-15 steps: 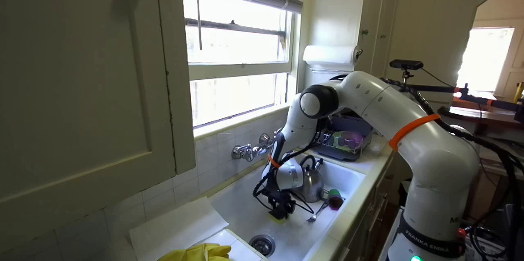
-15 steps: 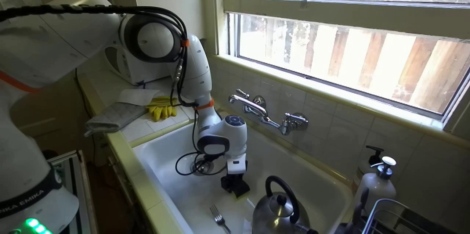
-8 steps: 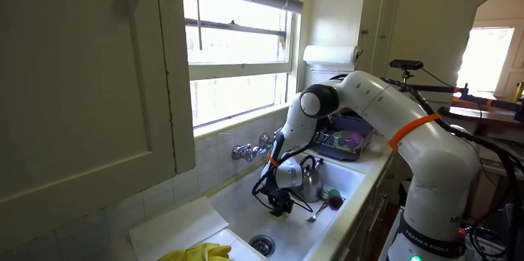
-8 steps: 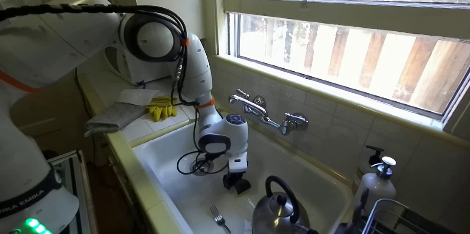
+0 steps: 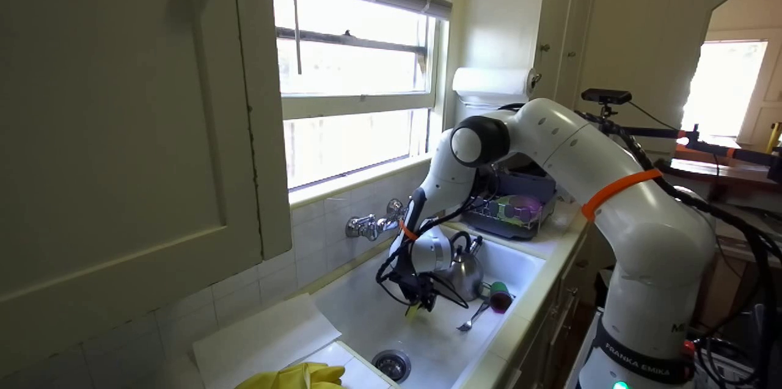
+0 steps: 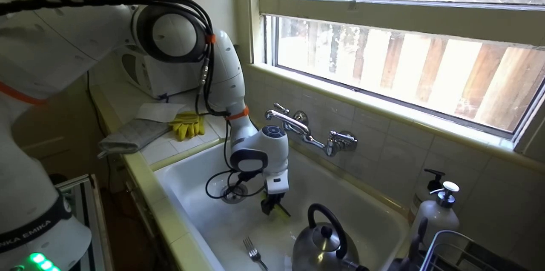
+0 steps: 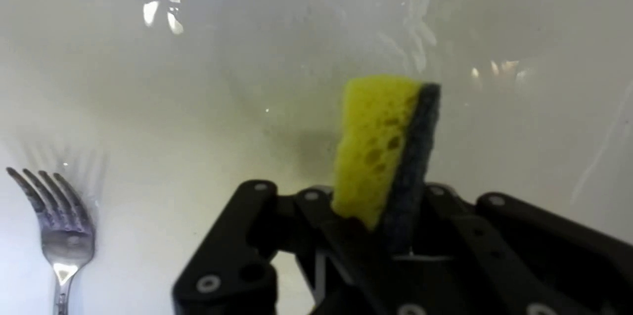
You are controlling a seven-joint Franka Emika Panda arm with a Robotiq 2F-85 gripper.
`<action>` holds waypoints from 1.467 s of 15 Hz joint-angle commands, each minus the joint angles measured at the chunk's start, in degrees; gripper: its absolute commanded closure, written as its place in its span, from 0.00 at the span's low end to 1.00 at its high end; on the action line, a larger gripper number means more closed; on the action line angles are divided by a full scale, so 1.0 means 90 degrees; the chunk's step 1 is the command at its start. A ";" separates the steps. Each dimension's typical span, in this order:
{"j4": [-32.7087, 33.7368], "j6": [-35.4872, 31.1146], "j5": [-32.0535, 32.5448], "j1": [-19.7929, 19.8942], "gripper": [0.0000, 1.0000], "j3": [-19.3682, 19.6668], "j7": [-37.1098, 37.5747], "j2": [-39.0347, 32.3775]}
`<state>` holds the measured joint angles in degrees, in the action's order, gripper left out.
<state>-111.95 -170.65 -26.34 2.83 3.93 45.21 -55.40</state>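
Black fingers pinch the block-shaped yellow-and-grey sponge, seemingly the picking-up step; the next move calls for a firm hold

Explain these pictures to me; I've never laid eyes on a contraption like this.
The white machine is a robot arm, jointed a bit like ours, with a black gripper serving as its hand. The two wide pictures come from cameras standing outside the robot, looking at the sink from different places. The close-up comes from a camera on its wrist. There you can see the gripper closed on a yellow sponge with a dark backing. Inside the sink, a fork lies flat and a metal kettle stands upright. Yellow gloves lie on the counter beside it.
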 commanded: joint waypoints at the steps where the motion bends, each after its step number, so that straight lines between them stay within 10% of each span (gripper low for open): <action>1: -0.0292 -0.0072 -0.0055 0.0099 0.98 -0.0104 -0.0194 0.0281; 16: -0.0373 0.0037 -0.0063 0.0237 0.98 -0.0208 -0.0416 0.0385; 18: -0.0404 0.0050 -0.0064 0.0188 0.67 -0.0156 -0.0391 0.0398; 22: -0.0454 -0.0145 -0.0104 0.0179 0.38 -0.0165 -0.0378 0.0415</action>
<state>-114.23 -170.69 -26.34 4.46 2.57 42.66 -53.11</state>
